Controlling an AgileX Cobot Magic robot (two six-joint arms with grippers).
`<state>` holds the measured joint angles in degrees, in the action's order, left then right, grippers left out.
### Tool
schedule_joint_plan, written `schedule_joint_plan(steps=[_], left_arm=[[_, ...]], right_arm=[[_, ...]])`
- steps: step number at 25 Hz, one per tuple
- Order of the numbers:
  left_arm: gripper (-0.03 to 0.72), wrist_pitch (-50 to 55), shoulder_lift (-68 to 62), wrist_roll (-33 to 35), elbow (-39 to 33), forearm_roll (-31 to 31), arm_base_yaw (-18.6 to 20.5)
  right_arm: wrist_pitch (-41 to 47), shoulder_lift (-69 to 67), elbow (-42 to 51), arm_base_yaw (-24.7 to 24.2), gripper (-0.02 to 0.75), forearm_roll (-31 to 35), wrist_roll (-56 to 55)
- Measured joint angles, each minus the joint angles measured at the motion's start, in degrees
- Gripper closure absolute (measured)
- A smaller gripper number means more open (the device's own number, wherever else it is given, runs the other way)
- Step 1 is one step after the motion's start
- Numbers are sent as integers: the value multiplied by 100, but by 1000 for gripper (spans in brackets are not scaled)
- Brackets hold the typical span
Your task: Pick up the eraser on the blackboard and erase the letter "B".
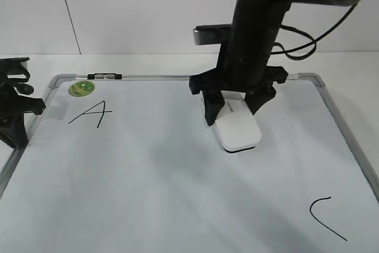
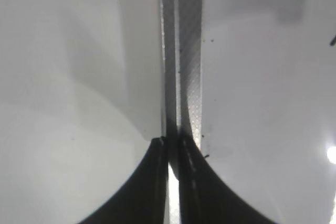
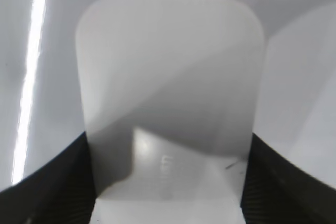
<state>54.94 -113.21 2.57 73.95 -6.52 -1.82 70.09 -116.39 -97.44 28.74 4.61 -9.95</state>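
Observation:
The blackboard (image 1: 177,194) is a white dry-erase board with a grey frame, lying flat. The white eraser (image 1: 238,130) is held up above it right of centre, and it fills the right wrist view (image 3: 168,77). My right gripper (image 1: 234,109) reaches down over the eraser's far end with a finger against each side, shut on it (image 3: 169,140). The letter "B" shows in no view. My left gripper (image 1: 18,117) sits at the board's left edge, and in the left wrist view (image 2: 172,142) it is shut above the grey frame strip (image 2: 181,51).
A black "A" (image 1: 89,114) is at the board's far left and a black "C" curve (image 1: 325,217) at its near right. A round green sticker (image 1: 81,89) and a small dark clip (image 1: 103,76) sit by the far-left frame. Cables hang behind the right arm.

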Motion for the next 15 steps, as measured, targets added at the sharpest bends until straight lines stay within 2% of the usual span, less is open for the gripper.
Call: schedule_joint_plan(steps=[10, 15], left_arm=[[672, 0, 0, 0, 0, 0, 0], [672, 0, 0, 0, 0, 0, 0]], right_arm=[[0, 327, 159, -863, 206, -24, -117], [0, 615, 748, -1326, 206, -250, -129]])
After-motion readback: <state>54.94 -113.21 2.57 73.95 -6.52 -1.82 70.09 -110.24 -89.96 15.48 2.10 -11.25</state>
